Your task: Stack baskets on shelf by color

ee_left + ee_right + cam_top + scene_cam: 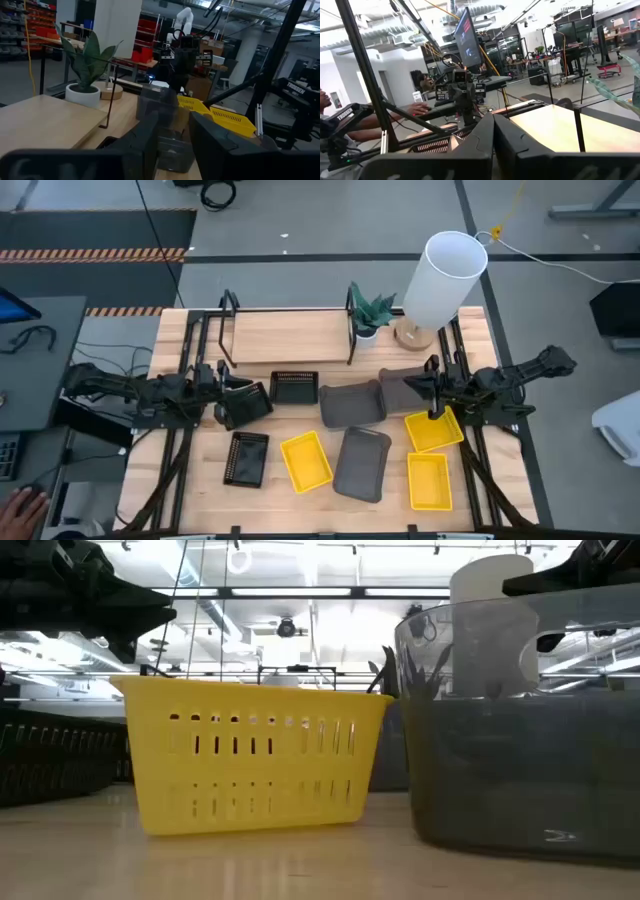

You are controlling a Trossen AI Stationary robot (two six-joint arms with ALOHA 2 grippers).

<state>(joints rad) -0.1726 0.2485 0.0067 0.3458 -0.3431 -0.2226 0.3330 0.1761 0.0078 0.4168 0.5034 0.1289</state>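
Note:
The shelf (290, 335) stands at the table's far side with nothing on its plank. The baskets lie spread on the table before it: black ones (293, 386) (247, 458), grey ones (352, 405) (400, 388) (362, 463), yellow ones (305, 460) (433, 430) (429, 480). My left gripper (245, 402) (175, 137) is open and hovers left of the far black basket, pointing toward the table's right. My right gripper (436, 408) (493, 135) is shut and points toward the table's left. It stands over the right-hand grey basket. My right gripper stands level over the grey basket. It is well above the rim. Nothing shows between its shut fingers in the right wrist view.
A white lamp (445, 275) on a wooden base and a potted plant (368, 315) stand at the shelf's right end. A person's hand (20, 505) shows off the table's near left corner. People sit beyond the table's left side (415, 107).

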